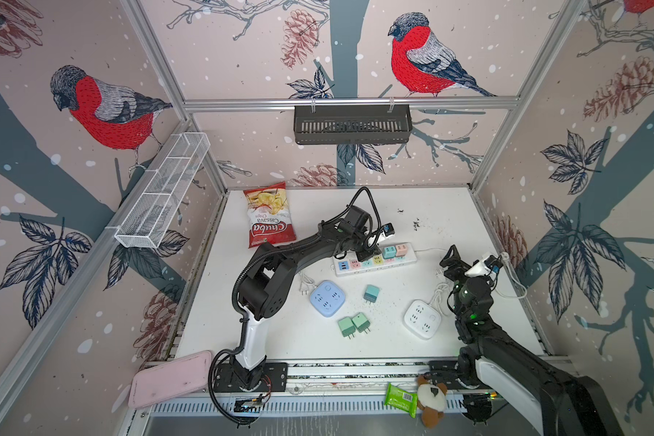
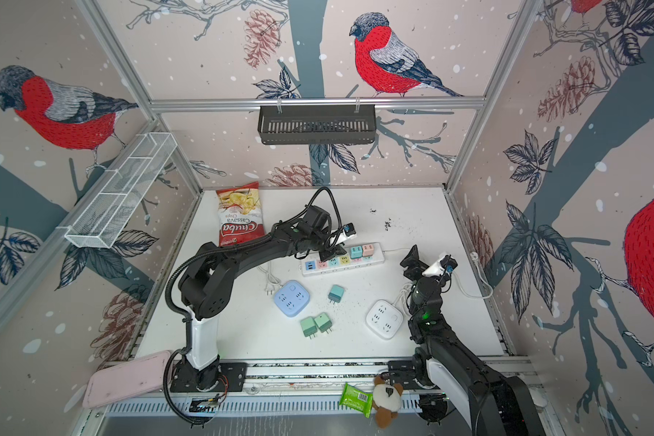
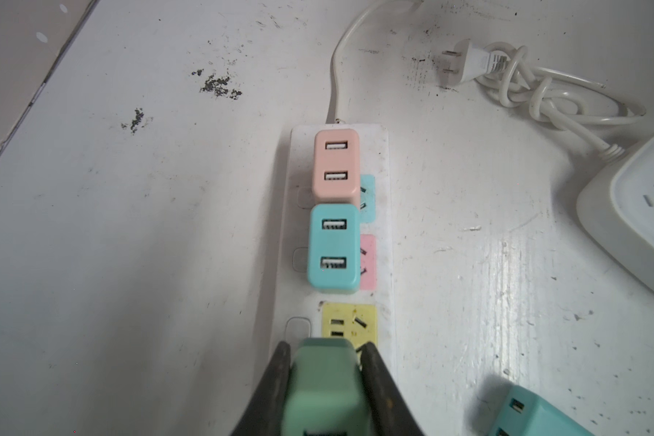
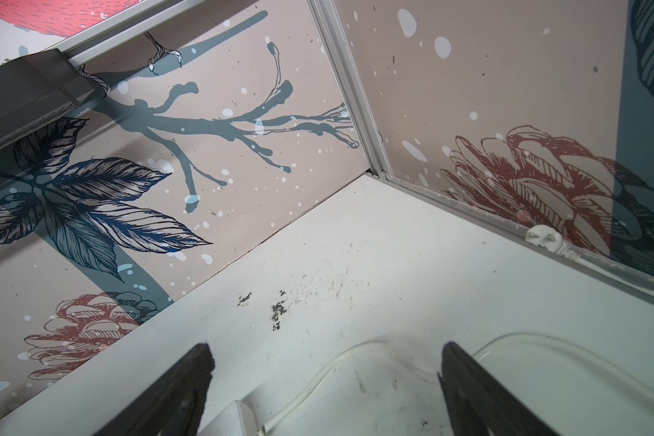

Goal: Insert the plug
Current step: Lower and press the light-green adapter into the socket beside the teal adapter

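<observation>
Insertion looks unfinished: the left hand [image 3: 326, 353] grips a mint-green plastic USB plug [image 3: 323, 392] over the white plastic power strip [image 3: 383, 298], at the yellow socket [image 3: 350, 321]. Its prongs are hidden. The right hand [image 4: 327, 351] gapes empty above the tabletop [image 4: 355, 245].

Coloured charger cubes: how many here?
6. Pink cube and teal cube sit in the power strip; left gripper holds a green cube; a loose teal cube and two loose green cubes lie nearby. The arm may hide more.
</observation>
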Motion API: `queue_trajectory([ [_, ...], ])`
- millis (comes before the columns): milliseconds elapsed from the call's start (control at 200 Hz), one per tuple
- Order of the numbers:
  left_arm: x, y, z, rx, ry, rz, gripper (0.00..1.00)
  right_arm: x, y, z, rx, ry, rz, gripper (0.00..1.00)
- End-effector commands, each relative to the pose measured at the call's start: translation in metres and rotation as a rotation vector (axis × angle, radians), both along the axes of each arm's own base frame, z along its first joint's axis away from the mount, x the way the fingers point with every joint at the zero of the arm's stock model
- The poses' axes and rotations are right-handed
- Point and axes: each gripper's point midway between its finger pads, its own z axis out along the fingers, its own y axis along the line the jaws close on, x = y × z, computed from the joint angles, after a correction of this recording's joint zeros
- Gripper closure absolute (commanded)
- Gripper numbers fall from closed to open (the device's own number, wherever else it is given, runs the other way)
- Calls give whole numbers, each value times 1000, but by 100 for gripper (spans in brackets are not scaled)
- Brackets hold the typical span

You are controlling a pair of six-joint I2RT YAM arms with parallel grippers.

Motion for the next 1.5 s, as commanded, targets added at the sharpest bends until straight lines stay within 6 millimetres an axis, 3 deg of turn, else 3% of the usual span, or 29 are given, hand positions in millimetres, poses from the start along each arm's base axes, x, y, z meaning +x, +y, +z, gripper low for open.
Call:
queue_trajectory([
  [0, -3, -1, -13, 79, 14, 19, 100, 1, 0, 6, 12, -25, 1, 6],
  [430, 8, -10, -30, 158, 54, 38, 100, 2, 1, 6, 12, -20, 11, 6],
  [620, -3, -11, -32, 179, 76, 2, 100, -2, -3, 6, 22, -37, -5, 5],
  [1011, 1, -3, -49, 237, 95, 51, 100, -2, -3, 5, 25, -35, -5, 5],
  [1326, -10, -6, -42, 203, 141, 26, 100, -4, -5, 6, 28, -42, -10, 5],
  [1491, -13, -6, -49, 192, 147, 19, 100, -1, -2, 4, 23, -25, 4, 6],
])
